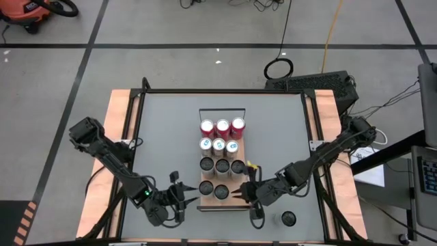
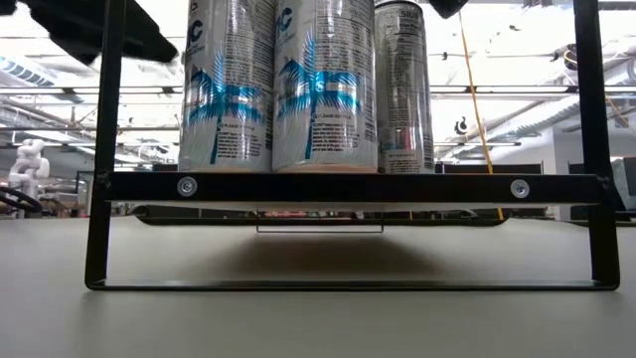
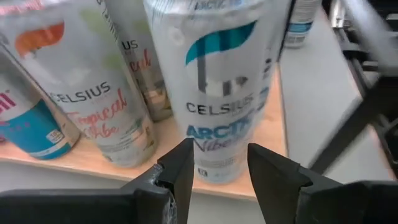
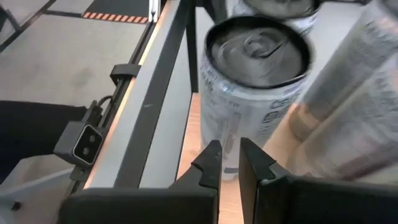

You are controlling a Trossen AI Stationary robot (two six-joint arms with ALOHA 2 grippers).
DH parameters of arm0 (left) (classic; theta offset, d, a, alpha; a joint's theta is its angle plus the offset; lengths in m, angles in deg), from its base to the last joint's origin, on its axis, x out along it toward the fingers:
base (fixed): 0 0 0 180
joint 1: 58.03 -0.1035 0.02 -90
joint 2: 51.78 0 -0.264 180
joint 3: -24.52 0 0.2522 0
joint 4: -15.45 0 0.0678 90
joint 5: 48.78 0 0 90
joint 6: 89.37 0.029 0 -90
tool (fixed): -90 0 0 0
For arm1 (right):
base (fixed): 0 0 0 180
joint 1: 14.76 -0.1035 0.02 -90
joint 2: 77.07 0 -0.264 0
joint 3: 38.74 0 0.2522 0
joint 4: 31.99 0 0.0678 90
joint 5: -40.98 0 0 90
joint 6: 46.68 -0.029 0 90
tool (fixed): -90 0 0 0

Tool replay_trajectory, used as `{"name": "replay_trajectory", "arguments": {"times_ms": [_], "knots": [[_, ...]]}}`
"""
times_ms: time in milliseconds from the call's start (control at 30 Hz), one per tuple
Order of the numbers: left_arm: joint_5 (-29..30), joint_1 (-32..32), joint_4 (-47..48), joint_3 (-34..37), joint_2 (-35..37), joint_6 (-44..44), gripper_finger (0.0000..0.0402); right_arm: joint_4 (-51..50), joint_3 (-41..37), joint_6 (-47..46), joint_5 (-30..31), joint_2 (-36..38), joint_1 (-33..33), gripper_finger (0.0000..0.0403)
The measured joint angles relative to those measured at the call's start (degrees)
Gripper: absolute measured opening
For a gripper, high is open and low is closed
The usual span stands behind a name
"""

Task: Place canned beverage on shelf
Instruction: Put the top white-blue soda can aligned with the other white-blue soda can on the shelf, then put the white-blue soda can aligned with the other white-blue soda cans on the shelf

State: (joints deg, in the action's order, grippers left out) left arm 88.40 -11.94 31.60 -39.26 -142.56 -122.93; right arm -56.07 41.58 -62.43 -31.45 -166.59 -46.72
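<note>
The shelf (image 1: 235,203), a light-wood board with a wire rail (image 1: 222,111) at its far end, carries several upright cans in rows. Two cans stand in its near row. My left gripper (image 1: 190,195) is open at the shelf's near left corner. Its fingers (image 3: 183,171) stand just short of the white "Arctic Vibe" can (image 3: 217,93). From the right, my right gripper (image 1: 237,194) is shut, its tips (image 4: 229,152) close to the side of a dark-topped can (image 4: 255,93). A further can (image 1: 289,219) stands on the table at the near right. My left gripper's open fingers slant down in front of the white can's lower wall (image 3: 219,163); whether they touch it I cannot tell. My right gripper's shut fingertips come slanting down from the table's right at the dark-topped can's lower side wall (image 4: 225,124); whether they touch it I cannot tell.
The shelf's own black frame bars (image 4: 155,93) run close along its near end. In the low view the shelf stands on a black frame (image 2: 348,187) above the tabletop. Bare grey tabletop (image 1: 164,137) lies left and right of the shelf.
</note>
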Motion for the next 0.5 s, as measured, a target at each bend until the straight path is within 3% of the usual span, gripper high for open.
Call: {"name": "replay_trajectory", "arguments": {"times_ms": [300,500], "knots": [[4.52,4.38,-0.41,0.00,4.16,2.99,0.0152,-9.37,1.01,-5.34,3.90,7.01,-2.69,0.0003],[6.09,5.81,-0.37,0.00,4.61,3.02,0.0152,-31.60,11.62,-15.70,6.68,8.53,-7.76,0.0003]]}}
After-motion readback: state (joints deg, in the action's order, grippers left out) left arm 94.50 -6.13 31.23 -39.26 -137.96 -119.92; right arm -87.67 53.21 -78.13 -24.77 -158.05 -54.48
